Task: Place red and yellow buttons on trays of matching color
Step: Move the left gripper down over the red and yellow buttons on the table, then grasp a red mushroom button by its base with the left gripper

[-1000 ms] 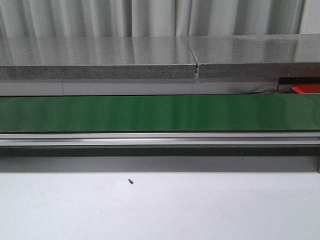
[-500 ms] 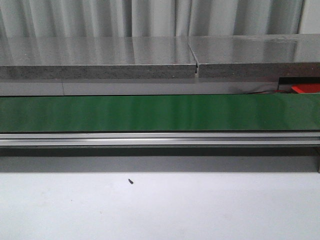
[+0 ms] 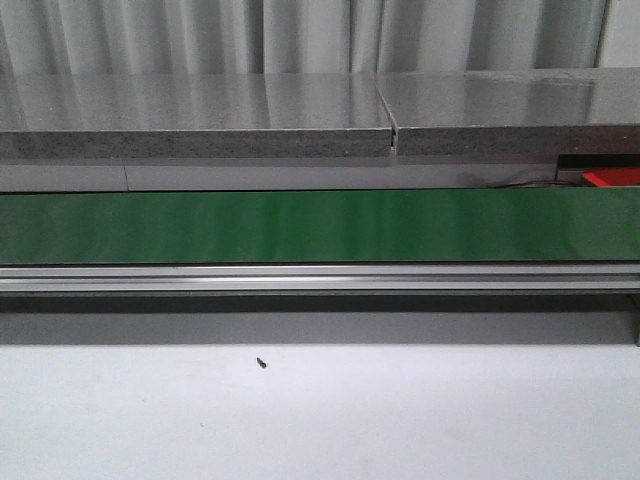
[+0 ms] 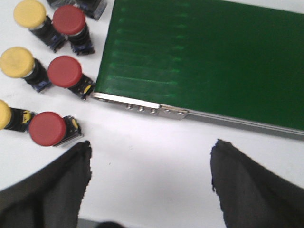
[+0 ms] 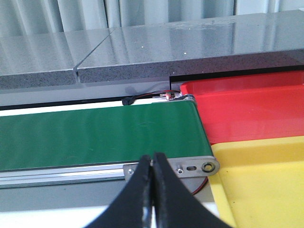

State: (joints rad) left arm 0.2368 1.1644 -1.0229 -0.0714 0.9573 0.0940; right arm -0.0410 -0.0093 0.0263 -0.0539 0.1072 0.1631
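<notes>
a: front view — green conveyor belt (image 3: 320, 226) bare, no arm in sight, sliver of red tray (image 3: 612, 177) at far right. task looks barely begun.

b: left wrist view — left gripper (image 4: 149, 164) spread wide, empty, above white table (image 4: 147, 142) beside the red buttons (image 4: 47, 128) and yellow buttons (image 4: 16, 61). next: drop onto one.

a: right wrist view — right gripper (image 5: 153, 183) pinched closed on nothing, near red tray (image 5: 247, 111) and yellow tray (image 5: 266, 180), both seemingly empty.

Green belt (image 4: 204, 57) lay bare, white surface (image 4: 147, 156) open beneath left claw (image 4: 149, 178), buttons (image 4: 47, 128) crowded beside belt's end.
</notes>
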